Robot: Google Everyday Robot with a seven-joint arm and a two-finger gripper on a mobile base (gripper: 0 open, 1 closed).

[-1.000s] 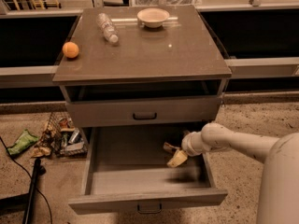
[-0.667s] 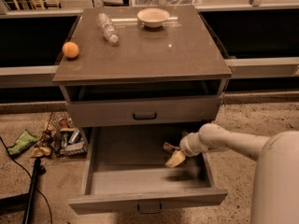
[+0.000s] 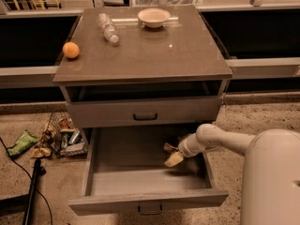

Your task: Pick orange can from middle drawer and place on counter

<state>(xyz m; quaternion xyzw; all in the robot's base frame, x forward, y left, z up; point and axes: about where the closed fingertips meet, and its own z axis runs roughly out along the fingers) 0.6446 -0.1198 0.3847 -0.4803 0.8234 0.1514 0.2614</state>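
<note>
Not much has been changed over the last second, tbh: the gripper (image 3: 173, 159) has only been nudged a touch left and lower, and it's still parked deep in the right rear part of the middle drawer (image 3: 145, 199), which is pulled fully open. A small dull brownish shape is tucked right against the gripper's upper side, and that is taken to be the orange can (image 3: 168, 147), still down on the drawer floor near the right wall. The gripper is still spread wide and is only starting to be closed, so no grasp should be assumed. Nothing has been lifted, so the task is probably still stuck at the grab step, with the lift and the carry up to the counter (image 3: 154, 50) not yet done. Up there the orange fruit (image 3: 71, 49), the bottle (image 3: 108, 28) and the bowl (image 3: 153, 17) are kept to the left and back, so the front right is left free for the drop-off. The upper drawer (image 3: 145, 111) is shut, which should be cleared easily on the way up.
</note>
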